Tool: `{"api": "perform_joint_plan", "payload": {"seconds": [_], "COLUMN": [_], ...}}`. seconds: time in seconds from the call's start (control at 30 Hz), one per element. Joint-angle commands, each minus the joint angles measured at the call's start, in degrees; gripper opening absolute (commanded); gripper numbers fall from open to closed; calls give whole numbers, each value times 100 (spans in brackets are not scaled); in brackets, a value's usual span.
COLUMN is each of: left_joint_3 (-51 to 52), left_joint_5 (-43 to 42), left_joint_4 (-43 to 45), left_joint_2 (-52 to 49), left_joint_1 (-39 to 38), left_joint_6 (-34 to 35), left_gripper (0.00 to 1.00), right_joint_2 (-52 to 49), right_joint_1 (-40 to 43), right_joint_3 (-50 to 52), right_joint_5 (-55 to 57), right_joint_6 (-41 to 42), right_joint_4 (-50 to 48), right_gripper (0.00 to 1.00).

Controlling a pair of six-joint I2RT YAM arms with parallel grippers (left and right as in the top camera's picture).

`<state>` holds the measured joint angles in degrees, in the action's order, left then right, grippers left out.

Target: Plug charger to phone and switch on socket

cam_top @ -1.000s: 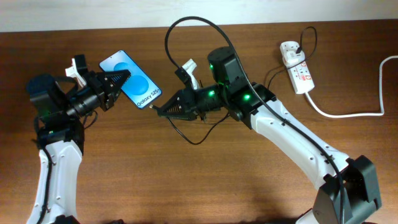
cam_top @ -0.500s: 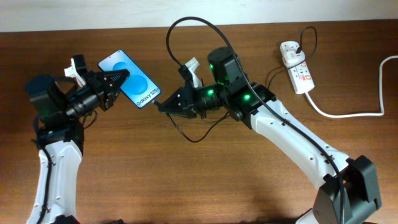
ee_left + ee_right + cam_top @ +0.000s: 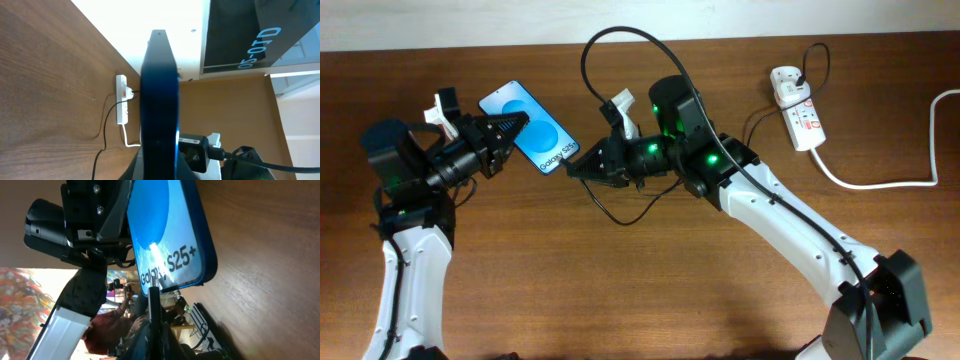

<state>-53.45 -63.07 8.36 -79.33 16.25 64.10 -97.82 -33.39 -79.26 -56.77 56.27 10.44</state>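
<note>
I had the phone point(image 3: 530, 128) at about ten o'clock on the table point(image 3: 620, 300). The left gripper point(image 3: 510, 131) was clamped narrow on the middle of its left long side, with the blue screen facing up and tilted. It looked lifted off the wood, though I could not tell whether its low corner touched.

The right gripper point(image 3: 582, 168) sat at about four o'clock from the phone. It was pinched shut on the charger point(image 3: 620, 35) just behind the plug tip point(image 3: 152, 300). In the right wrist view the tip stood right at the phone's bottom edge, below the "S25+" lettering. I could not tell whether it had entered the port.

I judged the phone rigid and light but slick on its glass faces. A push from the plug could slide or pivot it between the pads, so a grip across the edges suited it. The cable was limp everywhere except the short plug body, which was the only place worth holding for a straight push. Its slack arched up toward twelve o'clock and sagged under the right arm, where it might tug the tip sideways.

The socket point(image 3: 798, 108) lay well apart at two o'clock, its thick white cord point(image 3: 880, 185) trailing off toward three. It looked light enough to skid under a press on its small switch.
</note>
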Motion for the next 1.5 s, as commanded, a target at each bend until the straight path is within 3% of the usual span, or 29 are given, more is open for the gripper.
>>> {"api": "perform_joint_plan", "payload": {"seconds": [0.0,0.27,0.43,0.5,0.67,0.87,1.07,1.2,1.47], "left_joint_3": [-81,-81,-81,-81,-81,-81,-81,-81,-81], "left_joint_5": [-258,-603,-776,-767,-756,-83,638,651,540], "left_joint_4": [55,55,55,57,57,55,59,57,57], "left_joint_2": [4,4,4,4,4,4,4,4,4], "left_joint_1": [4,4,4,4,4,4,4,4,4], "left_joint_6": [-79,-81,-79,-79,-79,15,1016,1012,1008], "left_gripper": [0,0,0,0,0,0,0,0,0], "right_joint_2": [-4,-4,-4,-4,-4,-4,-4,-4,-4], "right_joint_1": [11,743,973,850,745,741,573,205,184], "right_joint_3": [-4,-4,-4,-4,-4,-4,-4,-4,-2], "right_joint_5": [57,651,1460,1025,35,-525,-730,-702,-240], "right_joint_6": [-507,-503,-933,-1207,-1753,-1751,-1375,-767,-216], "right_joint_4": [-122,37,1488,2035,2039,1899,883,-11,-98], "right_gripper": [4,7,4,4,4,4,4,4,4]}}
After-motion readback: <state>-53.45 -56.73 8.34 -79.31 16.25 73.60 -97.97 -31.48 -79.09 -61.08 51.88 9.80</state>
